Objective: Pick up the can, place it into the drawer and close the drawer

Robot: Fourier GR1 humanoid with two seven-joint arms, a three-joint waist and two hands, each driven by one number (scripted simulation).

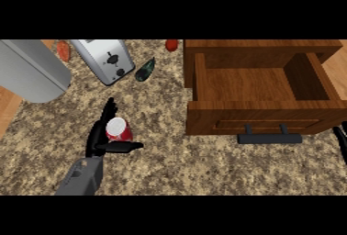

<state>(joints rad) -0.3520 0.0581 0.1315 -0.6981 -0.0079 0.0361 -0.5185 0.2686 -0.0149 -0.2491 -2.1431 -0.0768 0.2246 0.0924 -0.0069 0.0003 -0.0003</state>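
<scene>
Left hand [102,133] open beside the red can [119,130] on the speckled table [203,160], open wooden drawer [261,85] well apart to its right, right hand [341,142] at the right edge, fingers' state unclear

From my station the speckled beige stone table [203,160] reads evenly and moderately lit, without glare. The open brown wooden drawer [261,85] is darker along its right inner wall. Its black bar handle [269,138] casts a faint shadow. Edges appear undistorted.

Kitchen, speckled granite counter [203,165], toaster [105,59], wooden drawer [261,98] unit
</scene>
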